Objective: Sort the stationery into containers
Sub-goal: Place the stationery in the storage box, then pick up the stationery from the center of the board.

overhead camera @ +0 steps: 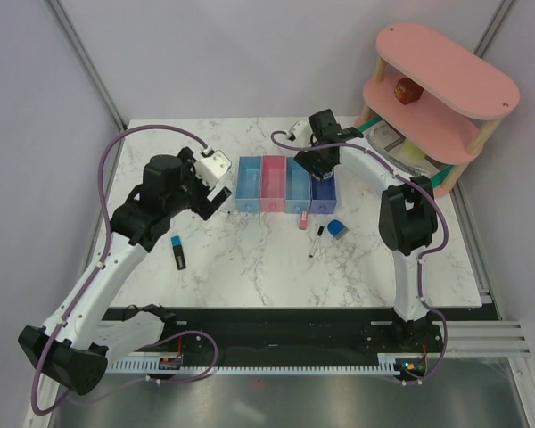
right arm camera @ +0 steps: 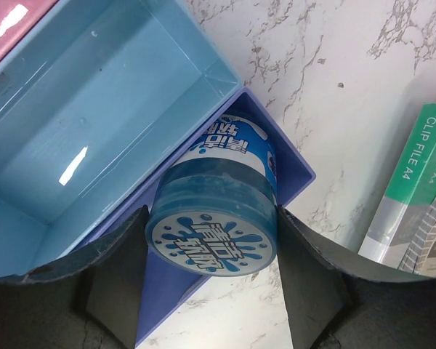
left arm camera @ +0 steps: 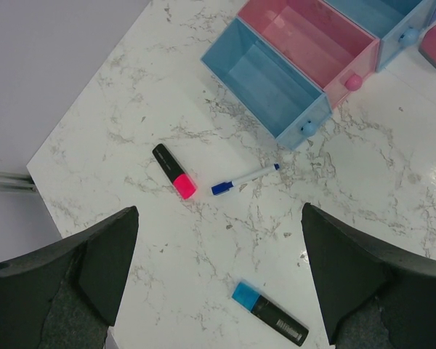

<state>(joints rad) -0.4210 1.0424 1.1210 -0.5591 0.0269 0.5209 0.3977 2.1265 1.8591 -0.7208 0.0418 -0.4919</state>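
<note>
The right gripper point(right arm camera: 212, 251) is letting go of the blue round jar in the rightmost violet bin point(right arm camera: 294, 163). The left gripper point(left arm camera: 218, 262) hangs spread wide.

- A bench point(overhead camera: 250, 267) with a white, grey-veined marble-pattern top fills the middle of the top view.
- Plain pale lavender-grey walls point(overhead camera: 250, 53) close it in at the back and on both sides.
- A slim metal post point(overhead camera: 85, 62) runs up the corner on the left.
- A pink two-tier shelf point(overhead camera: 455, 67) with rounded ends and light wooden legs stands at the far right corner of the bench.
- A small brown block point(overhead camera: 406, 90) sits on the shelf's lower tier.
- A green-edged packet point(right arm camera: 414, 163) printed "CLIP FILE A4" lies at the foot of the shelf.
- A black strip point(overhead camera: 276, 319) lines the bench's near edge, with silver rails point(overhead camera: 504, 337) at its right end.
- Below it lies a dull grey metal surface point(overhead camera: 294, 401).
- The light is soft and even, and shadows are faint.
</note>
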